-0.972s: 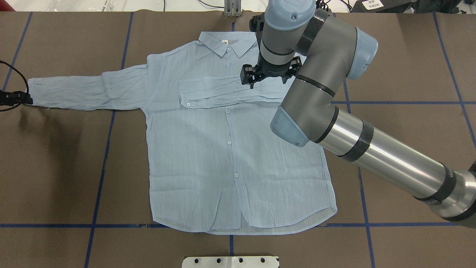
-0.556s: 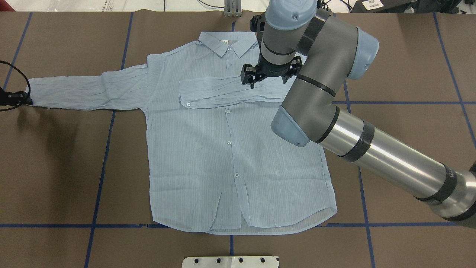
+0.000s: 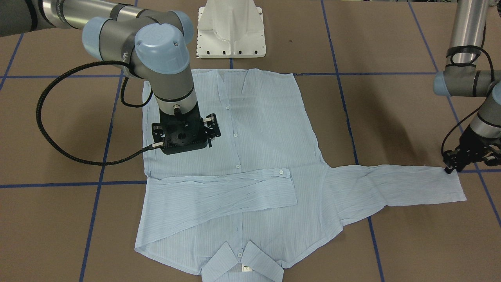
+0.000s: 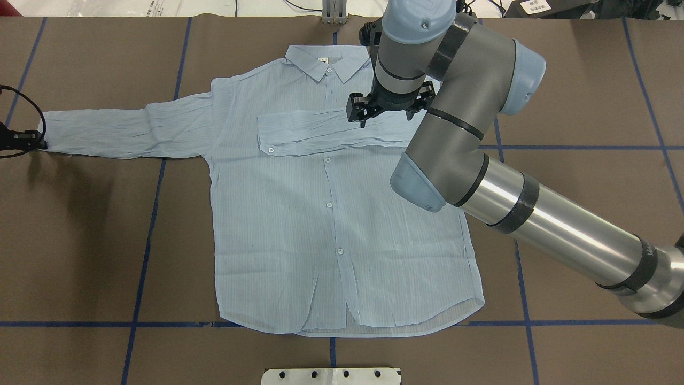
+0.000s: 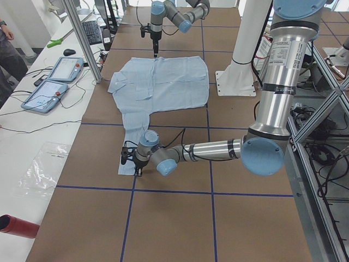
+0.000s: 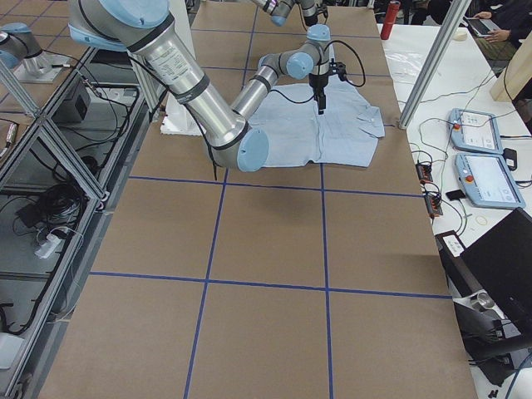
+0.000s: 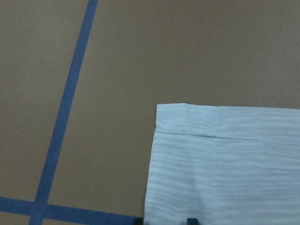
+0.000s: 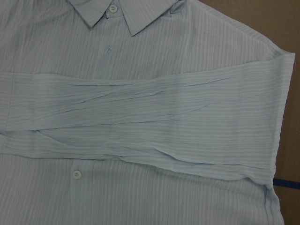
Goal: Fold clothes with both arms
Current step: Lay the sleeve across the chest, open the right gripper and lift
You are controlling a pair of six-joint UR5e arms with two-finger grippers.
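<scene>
The pale blue striped shirt (image 4: 331,224) lies flat and buttoned, collar (image 4: 326,63) at the far side. One sleeve (image 4: 320,133) is folded across the chest, and the right wrist view looks straight down on it (image 8: 140,126). The other sleeve (image 4: 123,131) stretches out toward my left. My left gripper (image 4: 43,143) stands at that sleeve's cuff (image 7: 225,168). Its fingertips (image 7: 190,220) show apart at the bottom of the left wrist view, with flat cloth between them. My right gripper (image 6: 321,103) hangs above the folded sleeve, its fingers open.
The white pedestal base (image 3: 231,35) stands at the near edge by the shirt's hem. A black cable (image 3: 51,129) loops beside the right arm. Blue tape lines (image 4: 144,240) grid the brown table. A side bench with tablets (image 5: 54,82) runs along the far side.
The left gripper has edged slightly at the cuff end. The right wrist has stayed in place. The shirt lies as before.
</scene>
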